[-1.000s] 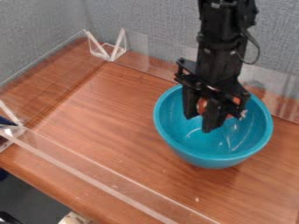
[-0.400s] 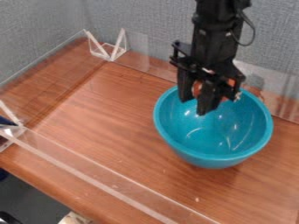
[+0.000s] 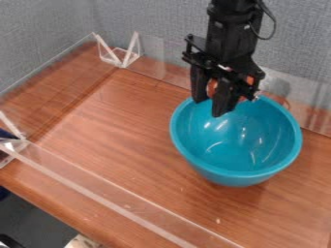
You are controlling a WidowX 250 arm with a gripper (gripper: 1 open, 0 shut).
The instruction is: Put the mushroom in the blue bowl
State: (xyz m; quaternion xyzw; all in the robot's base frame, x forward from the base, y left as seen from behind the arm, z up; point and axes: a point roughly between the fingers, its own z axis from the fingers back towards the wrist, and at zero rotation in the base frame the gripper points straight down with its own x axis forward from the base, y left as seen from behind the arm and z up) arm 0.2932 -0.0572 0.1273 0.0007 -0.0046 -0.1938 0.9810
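Mushroom [image 3: 214,88] location: between the fingertips of the gripper [image 3: 211,96], at the far-left part of the blue bowl [image 3: 239,145] as the camera shows it. You can see a small reddish patch of its cap between the dark fingers. The fingers are clenched on it, as far as the view shows; the patch is small and partly covered, so treat the exact grip and the position of the stem as unconfirmed.

Progress: the pick is done, and the carry is judged nearly complete. The blue bowl stands upright on the table [image 3: 123,160], and its visible inner floor holds no mushroom. Placement and release are outstanding.

Next step: bring the mushroom well inside the rim of the blue bowl, toward the middle of its opening, before you open the fingers. The single view does not settle how high the fingertips are above the rim, so verify clearance before you lower.

Caution: if you release at the far-left rim, the mushroom may strike the edge and fall outside the blue bowl. Its rounded cap may roll on contact; a low release over the bowl's floor should limit this. Withdraw upward after release to avoid pushing the bowl.
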